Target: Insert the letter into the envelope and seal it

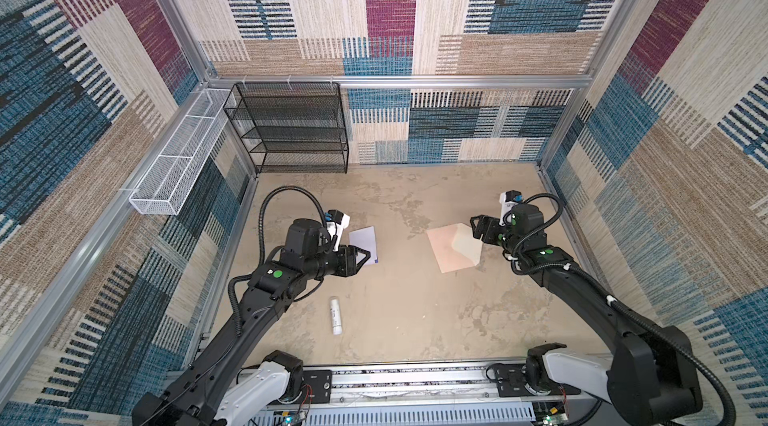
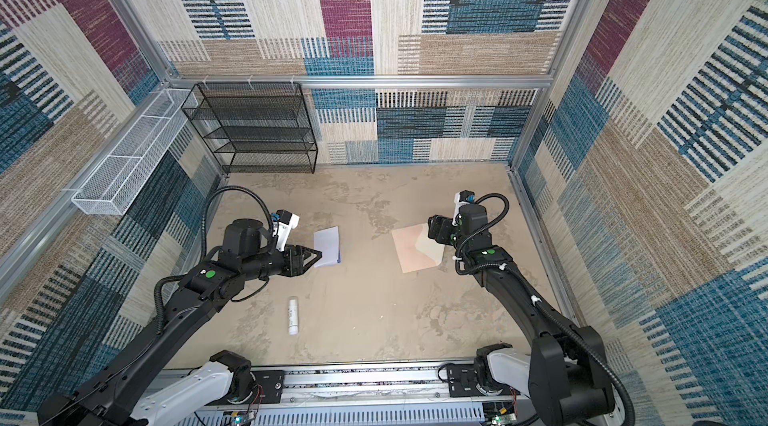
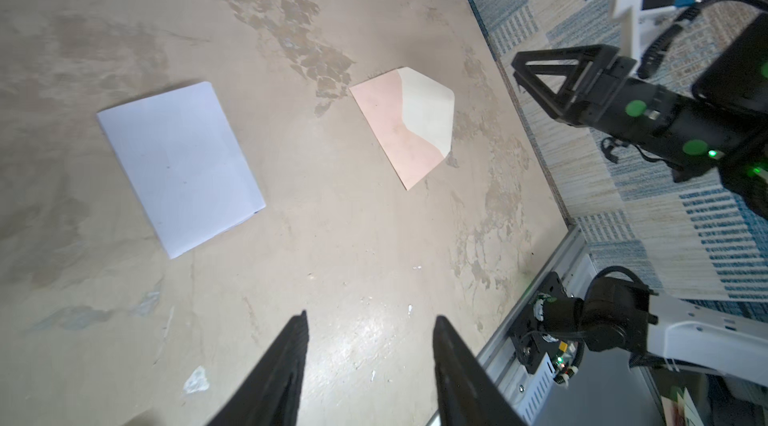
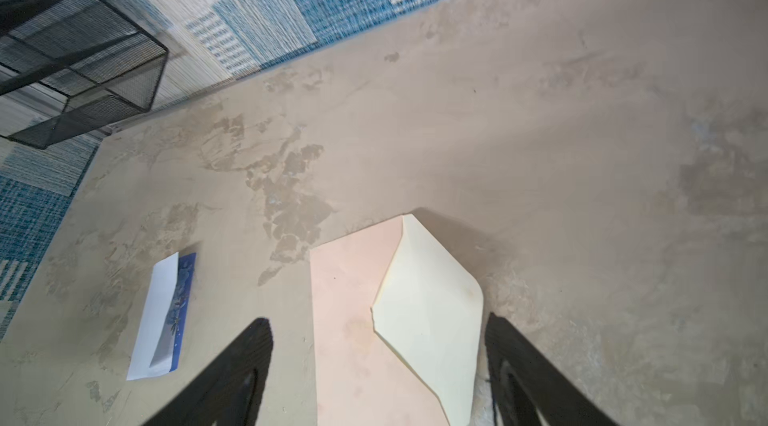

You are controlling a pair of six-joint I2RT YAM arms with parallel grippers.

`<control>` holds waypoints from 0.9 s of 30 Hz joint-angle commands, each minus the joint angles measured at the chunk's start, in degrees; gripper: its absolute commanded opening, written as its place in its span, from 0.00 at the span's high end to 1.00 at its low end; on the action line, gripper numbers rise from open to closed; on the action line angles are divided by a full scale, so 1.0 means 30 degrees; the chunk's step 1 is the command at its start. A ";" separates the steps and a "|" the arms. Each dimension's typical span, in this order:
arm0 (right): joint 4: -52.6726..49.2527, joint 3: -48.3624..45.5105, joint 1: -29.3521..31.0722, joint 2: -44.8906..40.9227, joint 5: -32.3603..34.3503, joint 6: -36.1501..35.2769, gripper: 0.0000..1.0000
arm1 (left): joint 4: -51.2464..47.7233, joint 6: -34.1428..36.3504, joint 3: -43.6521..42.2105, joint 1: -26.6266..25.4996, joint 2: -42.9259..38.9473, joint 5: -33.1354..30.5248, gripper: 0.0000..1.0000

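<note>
The letter (image 1: 365,244) lies flat on the tan tabletop (image 1: 407,303) left of centre, folded with its plain white back up; a strip of its dark blue border shows along one edge in the right wrist view (image 4: 183,299). The envelope (image 1: 451,252) lies flat right of centre, apart from the letter with bare table between them; its pointed flap (image 1: 467,247) is folded open, cream side up, on the side toward the right arm.

The left gripper (image 1: 365,257) sits at the letter's near edge in both top views, jaws apart and holding nothing; its wrist view shows both fingers (image 3: 291,361) clear of the sheet. The right gripper (image 1: 476,229) is at the envelope's far right corner, jaws spread wide and empty; in its wrist view they stand either side of the flap, though whether they touch the paper I cannot tell.

A small white tube (image 1: 336,316) lies on its side nearer the front, well apart from both papers.
</note>
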 commanded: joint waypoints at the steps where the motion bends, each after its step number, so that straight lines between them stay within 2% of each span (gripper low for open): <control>1: 0.0533 -0.0085 -0.0808 0.1273 -0.2232 0.0878 0.17 | 0.2695 -0.0840 -0.0165 -0.0656 0.0639 -0.0020 0.49; 10: 0.2353 -0.0784 -0.1683 0.4214 -0.3904 0.1331 0.19 | 0.3368 -0.1341 -0.0257 -0.0924 0.1069 0.0454 0.50; 20: 0.2556 -0.0998 -0.1702 0.5472 -0.3912 0.0841 0.23 | 0.4437 -0.1872 -0.0991 -0.0989 0.1608 0.0893 0.50; 27: 0.2769 -0.1493 -0.1755 0.5880 -0.4883 0.0647 0.35 | 0.4619 -0.1756 -0.1113 -0.1058 0.1654 0.0845 0.51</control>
